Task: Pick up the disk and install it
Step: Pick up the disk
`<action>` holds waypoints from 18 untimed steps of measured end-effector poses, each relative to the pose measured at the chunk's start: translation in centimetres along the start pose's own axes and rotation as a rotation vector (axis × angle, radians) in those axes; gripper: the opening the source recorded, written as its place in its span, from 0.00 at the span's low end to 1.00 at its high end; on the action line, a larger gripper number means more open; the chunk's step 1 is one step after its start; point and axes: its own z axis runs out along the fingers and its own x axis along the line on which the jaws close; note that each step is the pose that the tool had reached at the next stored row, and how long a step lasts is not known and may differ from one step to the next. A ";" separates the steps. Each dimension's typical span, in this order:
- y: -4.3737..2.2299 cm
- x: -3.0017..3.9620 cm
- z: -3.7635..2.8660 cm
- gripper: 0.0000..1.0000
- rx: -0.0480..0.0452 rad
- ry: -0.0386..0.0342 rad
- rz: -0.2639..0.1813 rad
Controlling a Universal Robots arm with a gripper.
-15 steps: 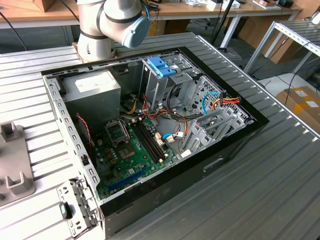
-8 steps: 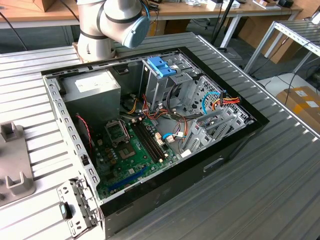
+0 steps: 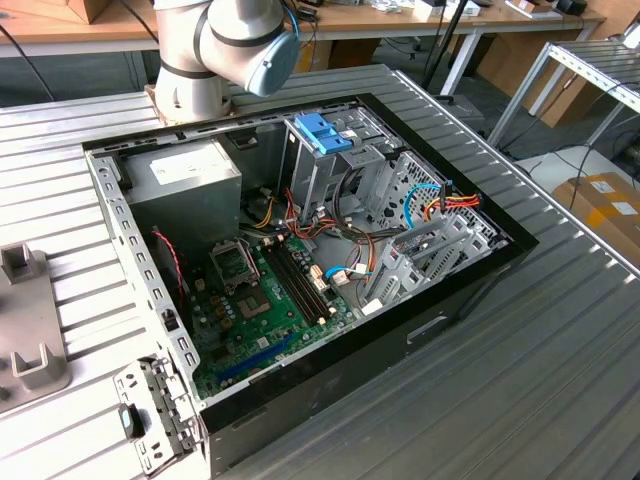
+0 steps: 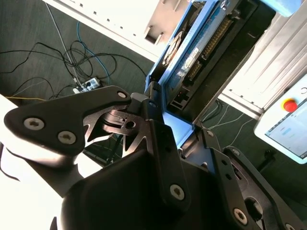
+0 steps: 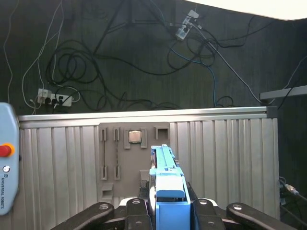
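Fingers of black metal sit closest to the lens in both wrist views. They are closed from two sides on the disk, so the gripper has it clamped edge-on. The light-blue carrier juts straight ahead between them in the first wrist view. The second wrist view shows the drive's circuit-board face and a row of connector pins, with a blue rail along one edge. How the held disk lies relative to the computer case cannot be told.

In the exterior view the arm stands on its base just behind the case's far wall. A blue-capped joint leans over that wall's rim, and the upper links run out past the picture's top.

The case lies open on the ribbed bench. Inside it, a grey power supply fills the far corner toward the exterior view's left. Beside that, a bare blue bracket sits in the drive cage, and a green motherboard covers the case floor. Orange, red and blue cables loop across the cage side. Outside the case, toward the exterior view's left, a grey fixture block rests on the bench.

Beyond the disk in the first wrist view are a plate holding a square chip, a pendant with a red button, and tangled floor cables.
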 end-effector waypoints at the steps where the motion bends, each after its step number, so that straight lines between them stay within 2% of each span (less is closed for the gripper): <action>1: 0.00 0.03 0.00 0.37 0.0000 0.0000 0.000; 18: -0.02 0.55 -0.04 0.37 0.0000 0.0000 0.000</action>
